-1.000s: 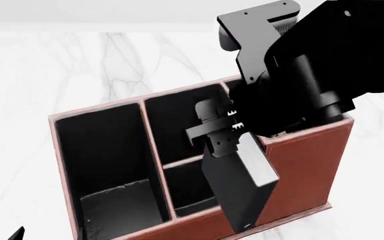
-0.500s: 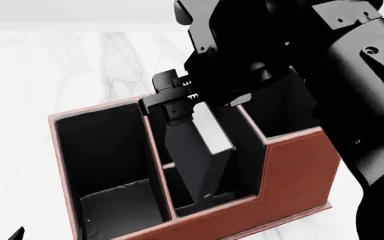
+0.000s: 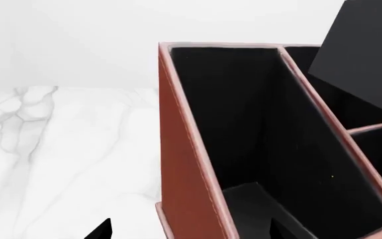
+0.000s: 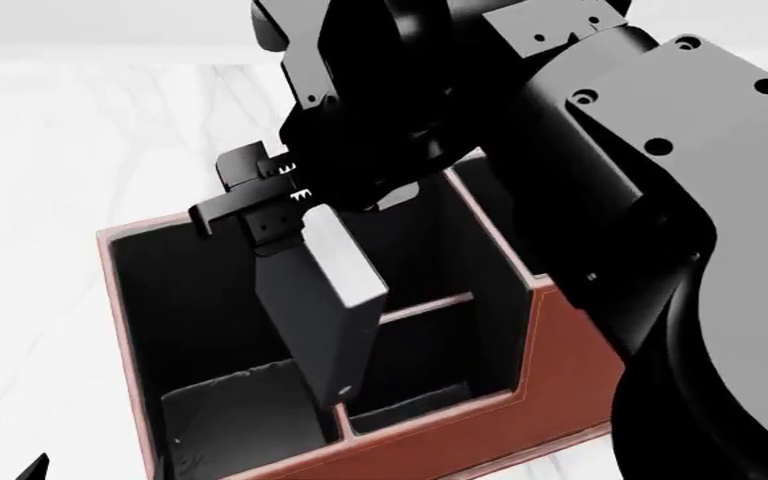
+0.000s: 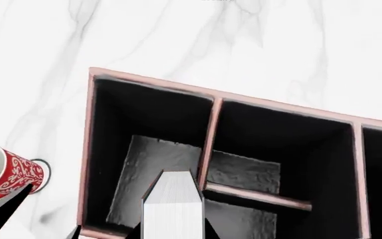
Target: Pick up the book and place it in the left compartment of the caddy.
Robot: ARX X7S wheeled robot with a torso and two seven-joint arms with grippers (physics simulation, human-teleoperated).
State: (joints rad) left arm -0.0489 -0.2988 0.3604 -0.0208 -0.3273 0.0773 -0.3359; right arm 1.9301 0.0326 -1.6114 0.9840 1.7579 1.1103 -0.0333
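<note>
My right gripper [image 4: 275,215] is shut on the book [image 4: 315,318], a small black hardcover with white page edges [image 5: 172,206]. The book hangs tilted, with its lower end over the divider between the left compartment [image 4: 197,300] and the split middle bay of the reddish-brown caddy [image 4: 571,350]. In the right wrist view the page edges point down at the left compartment [image 5: 144,149]. My left gripper [image 3: 191,234] is open and empty, low beside the caddy's outer left wall [image 3: 184,149]. The left wrist view shows the book [image 3: 363,55] above the caddy.
A red patterned mug [image 5: 5,174] stands on the white marble table [image 4: 64,150] just outside the caddy's left compartment end. My right arm [image 4: 651,200] covers the caddy's taller right end. Both tips of the left gripper's fingers [image 4: 31,468] show at the head view's lower left.
My right arm has swung left with the book, from over the caddy's right part, across the middle bay, to the divider at the left compartment. The left gripper has not moved.
</note>
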